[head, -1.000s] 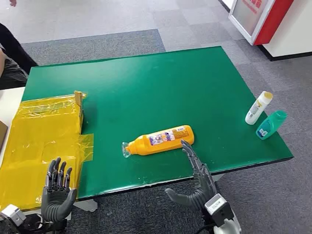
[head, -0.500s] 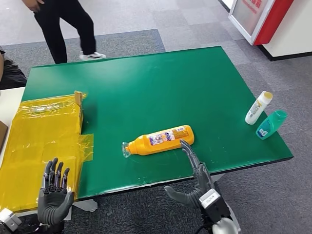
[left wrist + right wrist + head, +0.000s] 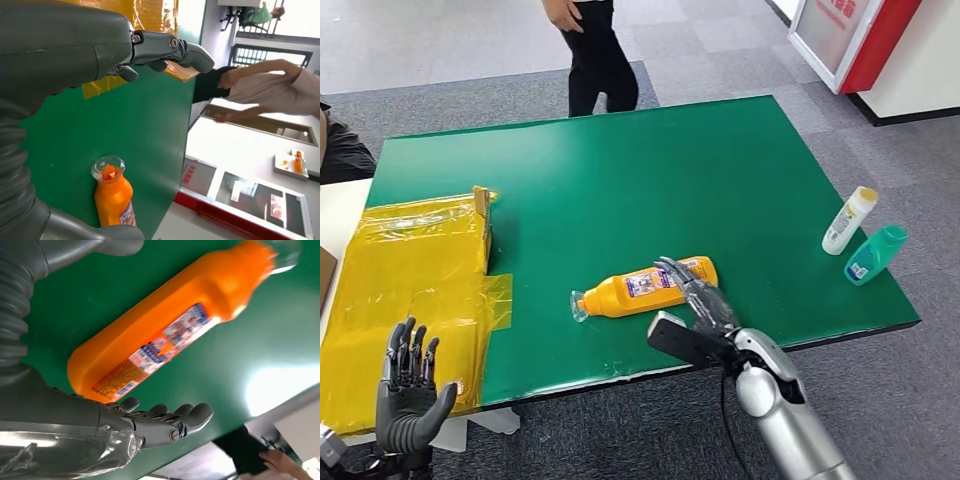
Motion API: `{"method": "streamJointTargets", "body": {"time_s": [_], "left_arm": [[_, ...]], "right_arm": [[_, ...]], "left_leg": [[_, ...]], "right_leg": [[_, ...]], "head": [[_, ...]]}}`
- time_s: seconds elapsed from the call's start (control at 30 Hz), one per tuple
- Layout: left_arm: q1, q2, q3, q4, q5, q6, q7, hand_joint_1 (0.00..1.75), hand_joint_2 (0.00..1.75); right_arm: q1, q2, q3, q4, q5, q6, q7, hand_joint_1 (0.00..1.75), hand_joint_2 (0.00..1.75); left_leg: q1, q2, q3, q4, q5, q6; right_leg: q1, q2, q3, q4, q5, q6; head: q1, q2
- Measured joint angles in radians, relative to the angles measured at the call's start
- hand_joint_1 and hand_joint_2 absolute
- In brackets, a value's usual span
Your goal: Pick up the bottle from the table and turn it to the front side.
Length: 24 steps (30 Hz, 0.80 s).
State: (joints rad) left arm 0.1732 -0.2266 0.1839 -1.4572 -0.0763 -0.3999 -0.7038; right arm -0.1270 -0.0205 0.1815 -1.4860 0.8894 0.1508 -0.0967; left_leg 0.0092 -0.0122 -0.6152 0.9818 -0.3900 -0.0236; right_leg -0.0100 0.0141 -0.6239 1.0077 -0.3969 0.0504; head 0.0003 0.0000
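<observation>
On the green counter (image 3: 743, 180), the right hand (image 3: 693, 305) spreads wide over the lying bottle (image 3: 644, 286); the left hand (image 3: 407, 385) hangs open.

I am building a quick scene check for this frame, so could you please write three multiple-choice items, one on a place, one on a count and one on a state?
1. Where is the right hand?
A. Over the body of the lying orange plastic bottle
B. Over the yellow plastic sheet
C. By the table's far edge

2. How many small bottles lie near the green table's right edge?
A. One
B. Two
C. Four

3. How is the left hand?
A. Holding the bottle
B. Pressing the table
C. Open, holding nothing

Answers: 1 A, its fingers spread above the bottle's wide end. 2 B, a white bottle and a teal bottle. 3 C, its fingers are apart near the yellow plastic sheet.
</observation>
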Motion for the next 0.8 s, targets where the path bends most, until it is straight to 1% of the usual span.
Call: {"method": "streamJointTargets", "body": {"time_s": [0.13, 0.23, 0.33, 0.47, 0.57, 0.67, 0.8], "left_arm": [[-0.007, 0.016, -0.003, 0.001, 0.017, -0.018, 0.000, 0.00, 1.75], [-0.013, 0.024, -0.006, 0.001, 0.018, -0.021, 0.000, 0.00, 1.75], [-0.018, 0.031, -0.009, 0.003, 0.022, -0.028, 0.000, 0.00, 1.75], [-0.021, 0.038, -0.014, 0.005, 0.024, -0.030, 0.000, 0.00, 1.75], [-0.025, 0.042, -0.018, 0.007, 0.026, -0.034, 0.000, 0.00, 1.75], [-0.030, 0.043, -0.021, 0.010, 0.032, -0.040, 0.000, 0.00, 1.75], [-0.038, 0.048, -0.030, 0.015, 0.034, -0.046, 0.000, 0.00, 1.75]], "right_arm": [[-0.163, -0.064, 0.050, 0.151, 0.041, 0.060, 0.052, 0.00, 1.75], [-0.264, -0.093, 0.088, 0.252, 0.053, 0.100, 0.071, 0.00, 1.75], [-0.359, -0.114, 0.127, 0.349, 0.066, 0.166, 0.091, 0.00, 1.75], [-0.475, -0.127, 0.179, 0.469, 0.074, 0.221, 0.104, 0.00, 1.75], [-0.547, -0.130, 0.218, 0.555, 0.071, 0.291, 0.107, 0.00, 1.75], [-0.606, -0.131, 0.255, 0.636, 0.061, 0.346, 0.107, 0.00, 1.75], [-0.663, -0.131, 0.302, 0.737, 0.043, 0.385, 0.097, 0.00, 1.75]], "left_leg": [[0.000, 0.000, 0.000, 0.000, 0.002, 0.001], [0.000, 0.000, -0.001, 0.000, 0.003, 0.000], [0.000, 0.000, -0.001, 0.000, 0.004, -0.001], [0.000, 0.000, -0.001, 0.000, 0.004, -0.001], [0.000, 0.000, -0.001, 0.000, 0.004, -0.001], [0.000, 0.000, -0.002, 0.000, 0.004, -0.001], [0.000, 0.000, -0.002, 0.000, 0.004, -0.001]], "right_leg": [[0.000, 0.000, 0.000, 0.000, 0.001, 0.000], [0.000, 0.000, -0.001, 0.000, 0.002, 0.000], [0.000, 0.000, -0.002, 0.000, 0.002, -0.001], [0.000, 0.000, -0.002, 0.000, 0.003, -0.001], [0.000, 0.000, -0.002, 0.000, 0.003, -0.001], [0.000, 0.000, -0.002, 0.000, 0.003, -0.001], [0.000, 0.000, -0.002, 0.000, 0.003, -0.001]], "head": [[0.000, 0.000], [0.000, 0.000], [0.000, 0.000], [0.000, 0.000], [0.000, 0.000], [0.000, 0.000], [0.000, 0.000]]}}
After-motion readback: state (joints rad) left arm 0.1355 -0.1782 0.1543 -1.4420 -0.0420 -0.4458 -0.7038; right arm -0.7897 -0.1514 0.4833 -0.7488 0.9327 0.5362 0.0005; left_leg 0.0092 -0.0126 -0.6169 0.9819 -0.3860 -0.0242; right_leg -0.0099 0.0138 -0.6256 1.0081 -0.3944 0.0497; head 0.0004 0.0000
